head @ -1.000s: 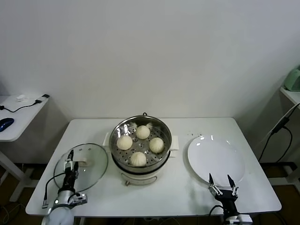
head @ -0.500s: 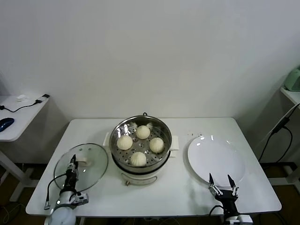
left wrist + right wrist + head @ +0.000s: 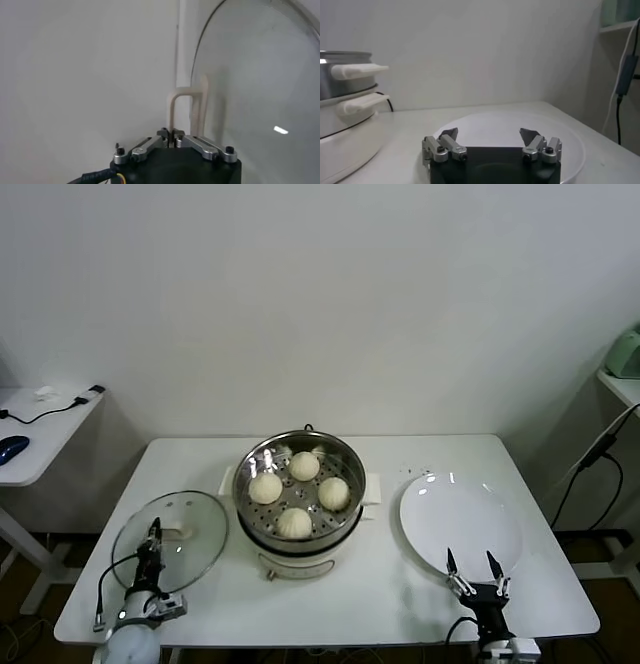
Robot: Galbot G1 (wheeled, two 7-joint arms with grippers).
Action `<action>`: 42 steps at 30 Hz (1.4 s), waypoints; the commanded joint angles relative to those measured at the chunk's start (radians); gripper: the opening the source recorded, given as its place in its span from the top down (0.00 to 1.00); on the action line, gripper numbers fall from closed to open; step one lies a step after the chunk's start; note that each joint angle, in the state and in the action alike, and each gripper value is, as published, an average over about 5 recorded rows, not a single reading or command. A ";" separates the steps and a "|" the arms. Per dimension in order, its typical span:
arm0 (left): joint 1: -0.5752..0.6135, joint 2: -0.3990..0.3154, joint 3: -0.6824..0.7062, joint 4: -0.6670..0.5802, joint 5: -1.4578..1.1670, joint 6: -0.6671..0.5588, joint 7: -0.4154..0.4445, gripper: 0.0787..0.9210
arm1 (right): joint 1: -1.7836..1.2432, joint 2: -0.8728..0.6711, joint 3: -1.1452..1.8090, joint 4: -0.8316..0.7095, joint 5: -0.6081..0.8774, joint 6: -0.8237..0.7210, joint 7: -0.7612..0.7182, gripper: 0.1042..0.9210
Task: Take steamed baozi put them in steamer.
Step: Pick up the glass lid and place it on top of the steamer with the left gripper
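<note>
Several pale round baozi (image 3: pixel 295 522) lie on the perforated tray inside the shiny steamer (image 3: pixel 248 474) at the middle of the white table. The pot's side and handles fill one edge of the right wrist view, steamer (image 3: pixel 345 100). My left gripper (image 3: pixel 153 536) is at the front left, shut on the cream loop handle (image 3: pixel 189 100) of the glass lid (image 3: pixel 200 524). In the left wrist view the left gripper (image 3: pixel 171 134) pinches one leg of that handle. My right gripper (image 3: pixel 477 565) stands open and holds nothing at the front right; in its wrist view the right gripper (image 3: pixel 489 134) sits over the plate's near rim.
A flat white plate (image 3: pixel 470 514) lies right of the steamer with nothing on it, plate (image 3: pixel 510 122). The glass lid (image 3: pixel 260 90) lies on the table left of the pot. A small side table (image 3: pixel 40 434) with a mouse and a cable stands farther left.
My left gripper's jaws have closed from wide open onto the lid's handle, and the lid has shifted slightly. The right arm, the baozi and the plate have not moved.
</note>
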 commanded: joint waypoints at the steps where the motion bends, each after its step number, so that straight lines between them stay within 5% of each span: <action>1: 0.010 0.007 -0.011 -0.054 -0.017 -0.002 0.000 0.93 | 0.001 -0.002 -0.001 0.001 -0.004 0.001 -0.001 0.12; 14: 0.235 0.179 -0.153 -0.519 -0.224 0.103 0.254 0.93 | 0.022 -0.004 0.008 0.002 -0.050 -0.011 0.025 0.12; 21: 0.209 0.218 -0.160 -0.743 -0.268 0.247 0.384 0.93 | 0.033 -0.005 0.008 -0.005 -0.079 -0.012 0.036 0.12; 31: -0.012 0.140 0.215 -0.832 -0.071 0.465 0.487 0.93 | 0.030 -0.010 0.002 -0.016 -0.084 0.017 0.030 0.12; 42: -0.169 -0.068 0.538 -0.733 0.187 0.583 0.570 0.93 | 0.033 -0.011 0.004 -0.061 -0.080 0.073 0.033 0.12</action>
